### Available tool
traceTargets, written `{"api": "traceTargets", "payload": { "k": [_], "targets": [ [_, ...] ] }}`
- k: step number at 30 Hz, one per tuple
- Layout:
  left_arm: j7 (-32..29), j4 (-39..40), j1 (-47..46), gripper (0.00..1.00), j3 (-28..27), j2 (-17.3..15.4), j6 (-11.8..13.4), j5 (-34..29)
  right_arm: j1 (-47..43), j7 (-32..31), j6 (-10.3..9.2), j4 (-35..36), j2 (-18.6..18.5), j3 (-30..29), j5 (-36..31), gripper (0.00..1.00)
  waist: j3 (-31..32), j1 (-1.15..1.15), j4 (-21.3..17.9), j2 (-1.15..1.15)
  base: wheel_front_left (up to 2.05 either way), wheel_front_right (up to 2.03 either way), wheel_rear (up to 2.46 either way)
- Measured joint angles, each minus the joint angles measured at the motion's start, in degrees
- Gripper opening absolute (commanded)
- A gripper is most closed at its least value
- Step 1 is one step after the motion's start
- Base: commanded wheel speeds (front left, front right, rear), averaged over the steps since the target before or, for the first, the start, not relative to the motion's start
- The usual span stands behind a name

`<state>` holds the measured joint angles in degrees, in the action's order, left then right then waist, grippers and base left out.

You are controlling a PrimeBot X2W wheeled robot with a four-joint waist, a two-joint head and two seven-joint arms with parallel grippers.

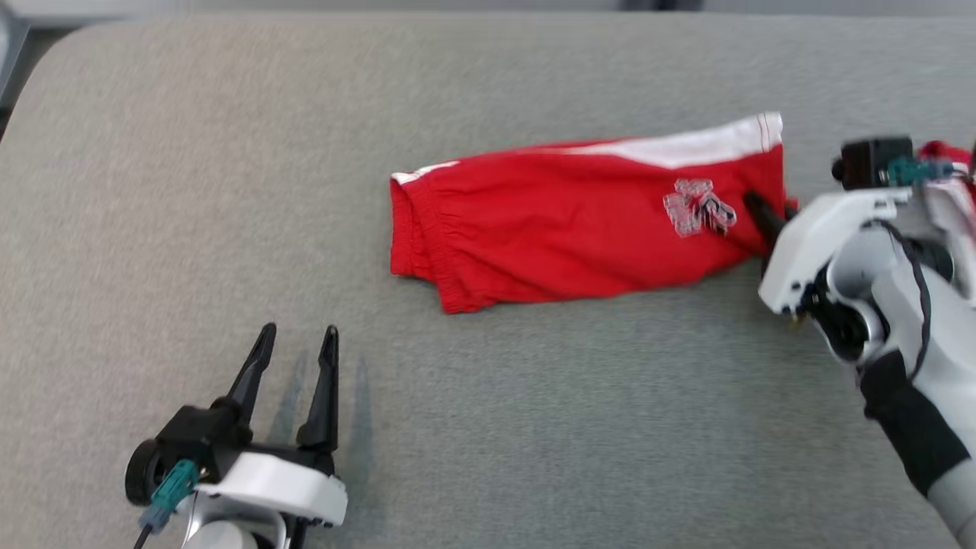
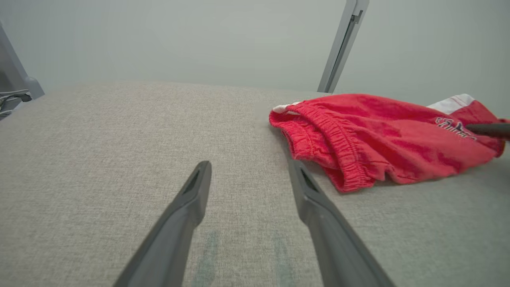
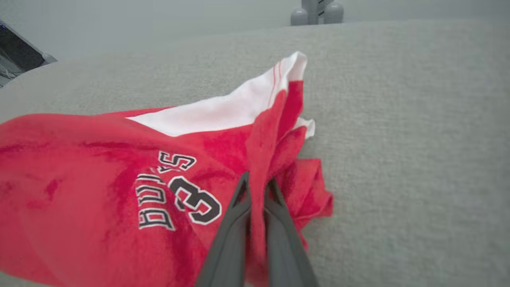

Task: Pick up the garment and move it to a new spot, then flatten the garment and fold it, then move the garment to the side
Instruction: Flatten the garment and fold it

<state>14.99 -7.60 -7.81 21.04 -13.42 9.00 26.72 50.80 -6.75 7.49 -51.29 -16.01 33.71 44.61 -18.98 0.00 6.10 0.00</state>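
Observation:
The garment is a pair of red shorts with a white side stripe and a printed number, lying folded across the grey table. My right gripper is at its right end. In the right wrist view my right gripper is shut on a raised fold of the garment, with red cloth pinched between the fingers. My left gripper stands open over bare table at the lower left, well short of the elastic waistband. In the left wrist view my left gripper holds nothing.
The grey cloth-covered table has a rounded far left corner. A grey upright post stands behind the table. Bare surface lies all around the shorts.

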Motion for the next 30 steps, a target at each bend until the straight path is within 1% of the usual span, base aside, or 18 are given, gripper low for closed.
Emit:
{"api": "traceTargets", "payload": {
  "k": [5, 7, 10, 13, 16, 20, 23, 27, 30],
  "targets": [
    [0.0, 1.2, 4.2, 1.00, -2.5, -0.5, -0.4, -0.4, -7.4, 1.8, 0.00, 2.4, -1.6, -3.7, 4.1, 0.00, 5.1, 0.00, -4.1, 0.00, 0.00, 0.00, 0.00],
    [0.0, 2.3, 5.5, 1.00, -3.3, -0.5, -0.4, -0.5, -9.1, 2.2, 0.00, 3.6, -2.2, -5.8, 6.1, 0.00, 6.8, 0.00, -5.3, 0.00, 0.00, 0.00, 0.00],
    [0.0, 3.2, 7.5, 1.00, -4.0, -0.4, -0.9, -0.6, -11.7, 2.0, 0.00, 4.2, -2.9, -7.4, 6.9, 0.00, 8.7, 0.00, -6.5, 0.00, 0.00, 0.00, 0.00],
    [0.1, 3.4, 8.9, 1.00, -4.1, -0.2, -1.4, -1.7, -13.4, 2.4, 0.00, 3.2, -4.0, -9.0, 6.4, 0.00, 9.5, 0.00, -6.3, 0.00, 0.00, 0.00, 0.00],
    [0.1, 3.5, 10.0, 1.00, -4.4, 0.6, -1.9, -2.0, -13.1, 4.0, 0.00, 2.4, -5.4, -10.3, 3.8, 0.00, 9.6, 0.00, -5.3, 0.00, 0.00, 0.00, 0.00],
    [0.1, 3.5, 11.2, 1.00, -4.7, 1.8, -2.4, -2.2, -10.4, 5.0, -0.01, 3.6, -5.1, -11.0, 0.1, 0.00, 9.8, 0.00, -4.1, 0.00, 0.00, 0.00, 0.00],
    [0.1, 3.4, 11.2, 1.00, -4.7, 2.8, -2.9, -2.7, -9.0, 4.2, -0.01, 6.4, -2.1, -10.0, -2.9, 0.00, 9.7, 0.00, -3.1, 0.00, 0.00, 0.00, 0.00],
    [0.1, 2.9, 11.2, 1.00, -4.7, 3.6, -3.5, -3.2, -8.7, 1.6, -0.01, 11.0, 5.3, -7.4, -6.3, 0.00, 9.4, 0.00, -2.0, 0.00, 0.00, 0.00, 0.00],
    [0.1, 2.2, 11.1, 1.00, -4.9, 4.3, -4.1, -3.5, -8.7, -0.4, 0.00, 11.8, 9.9, -6.7, -9.0, 0.00, 8.9, 0.00, -1.3, 0.00, 0.00, 0.00, 0.00]
  ]
}}
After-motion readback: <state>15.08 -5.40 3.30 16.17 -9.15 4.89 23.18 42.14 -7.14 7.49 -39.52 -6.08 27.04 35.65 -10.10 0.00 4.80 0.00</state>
